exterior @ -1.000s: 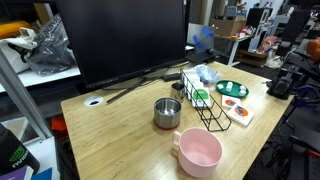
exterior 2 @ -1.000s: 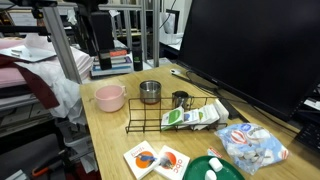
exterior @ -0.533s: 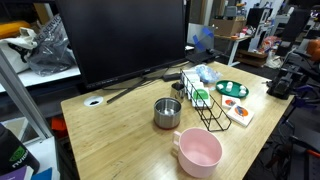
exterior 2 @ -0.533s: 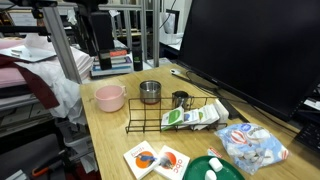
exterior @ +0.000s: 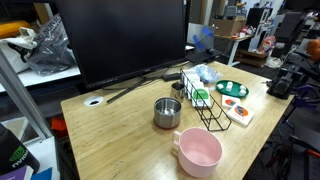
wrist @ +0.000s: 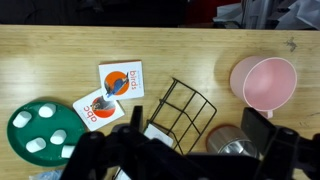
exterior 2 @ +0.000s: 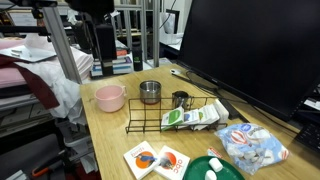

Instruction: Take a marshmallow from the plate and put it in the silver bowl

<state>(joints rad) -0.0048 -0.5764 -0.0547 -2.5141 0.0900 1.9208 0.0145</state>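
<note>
The green plate holds several white marshmallows at the lower left of the wrist view. It also shows in both exterior views. The silver bowl stands beside the wire rack and is partly hidden by my finger; it shows in both exterior views. My gripper is open and empty, high above the table over the rack and the silver bowl. My arm hangs by the table's front edge.
A pink bowl with a handle stands near the silver bowl. A black wire rack sits mid-table. Two white cards lie by the plate. A bag of marshmallows and a large monitor stand behind.
My arm has shifted slightly at the top of an exterior view. The things on the table have not moved.
</note>
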